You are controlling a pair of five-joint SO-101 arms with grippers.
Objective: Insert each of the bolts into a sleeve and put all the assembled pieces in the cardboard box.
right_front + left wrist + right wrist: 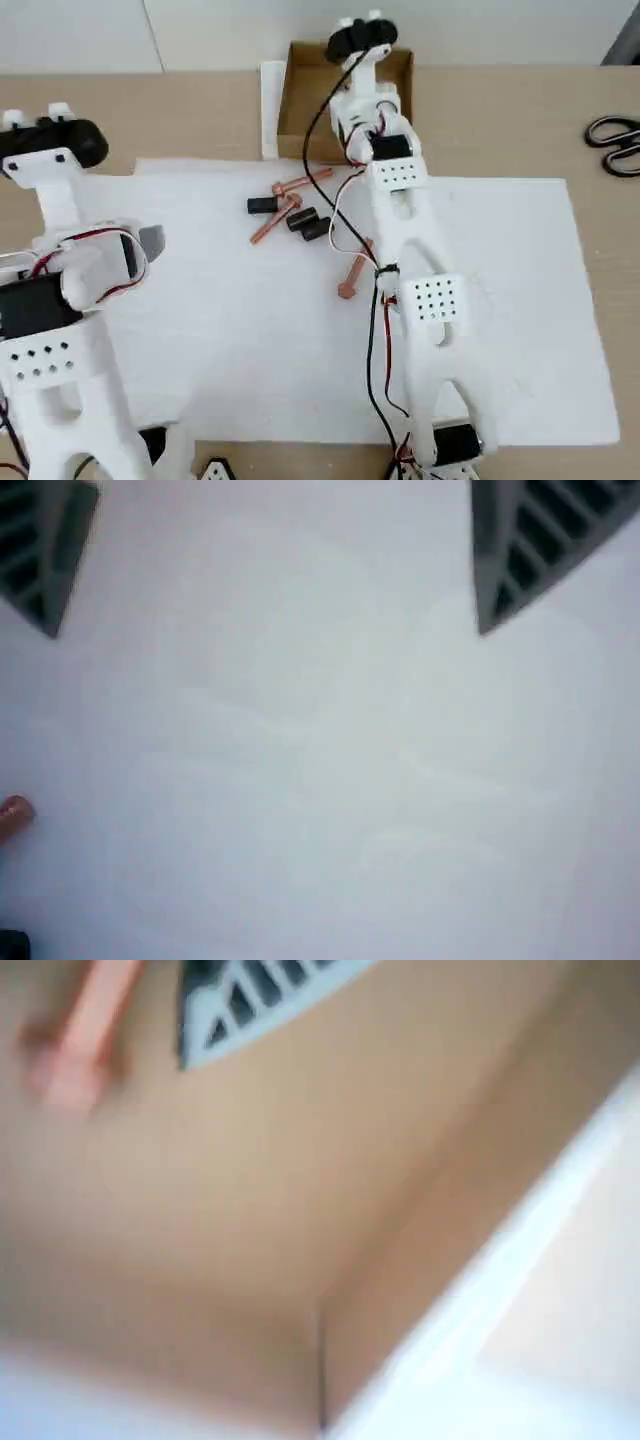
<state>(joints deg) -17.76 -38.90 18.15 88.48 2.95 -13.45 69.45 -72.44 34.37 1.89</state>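
Note:
Three copper bolts [290, 187] [270, 222] [352, 275] and three black sleeves [263, 205] [300, 218] [316, 229] lie loose on the white foam mat [250, 340], below the cardboard box [298, 95]. My right gripper [360, 72] hangs inside the box. Its wrist view looks down on the box floor [250, 1190], with a blurred copper bolt [80, 1035] close by; whether that bolt is held cannot be made out. My left gripper [275, 560] stands open over bare foam at the mat's left side [145, 245], with a bolt tip [12, 815] at the picture's edge.
Black scissors [615, 140] lie on the wooden table at the far right. A white strip [268, 110] stands against the box's left wall. The right arm's cables [335, 215] trail over the loose parts.

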